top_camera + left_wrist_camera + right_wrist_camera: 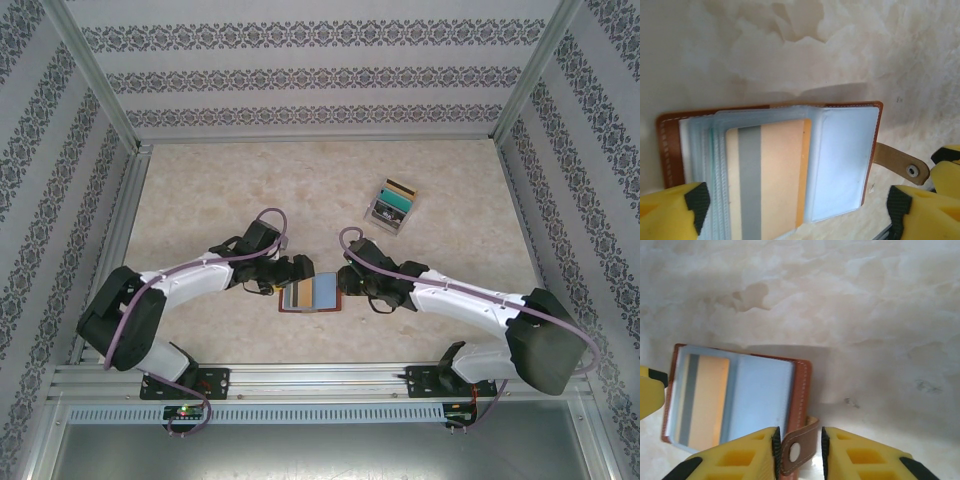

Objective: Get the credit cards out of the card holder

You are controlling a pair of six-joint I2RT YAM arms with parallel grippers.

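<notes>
Card holder (pixel 310 293) lies spread open on the pale marbled table (pixel 200 190), near its front edge and between the two arms, brown leather outside and pale blue-grey sleeves facing up. Well apart, toward the far right, sits a clear plastic box (pixel 397 205) of coloured cards. The left gripper (pixel 797 207) hangs over the holder's left half with its fingers spread wide, one on each side of the sleeve stack, gripping nothing. The right gripper (pixel 799 447) is at the holder's right edge, its fingers parted only a little; the snap tab (pixel 796 450) lies between them and does not look pinched. A tan card with a grey stripe (pixel 770 180) sits in the front sleeve, so I judge that removal has not begun: the holder is open, the credit cards inside. Next, one gripper should pin the leather flat while the other nips the tan card's exposed edge and draws it along the sleeve.
</notes>
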